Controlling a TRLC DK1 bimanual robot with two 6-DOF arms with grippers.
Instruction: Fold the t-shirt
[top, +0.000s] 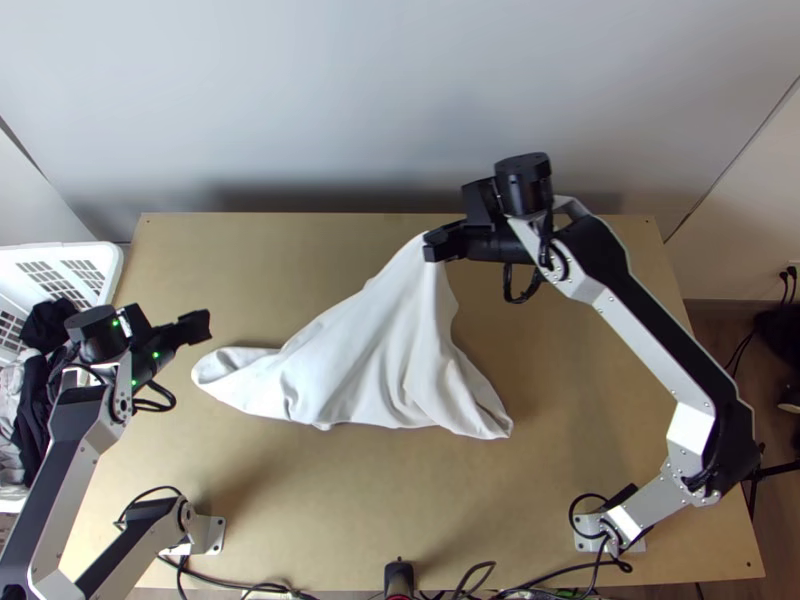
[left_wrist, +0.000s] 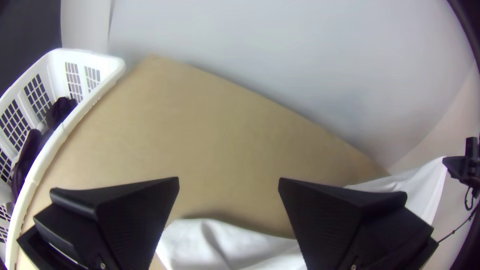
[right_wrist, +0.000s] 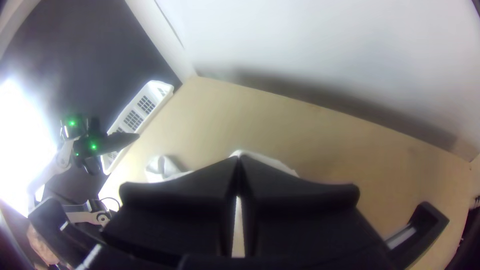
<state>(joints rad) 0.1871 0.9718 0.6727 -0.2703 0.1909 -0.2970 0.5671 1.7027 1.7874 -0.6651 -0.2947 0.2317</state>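
Note:
The white t-shirt hangs from its upper end, where my right gripper holds it above the table; its lower part lies bunched on the wood, one end stretching toward the left. In the right wrist view my right gripper is shut on the cloth, which shows around the fingertips. My left gripper is above the table's left side, apart from the cloth. Seen from its own wrist, the left gripper stands open with a wide gap, and part of the t-shirt lies beyond and below it.
A white laundry basket with dark and light clothes stands at the table's left edge, close to the left arm. Bare wood stretches behind the cloth. A wall rises at the table's far edge. Cables run along the near edge.

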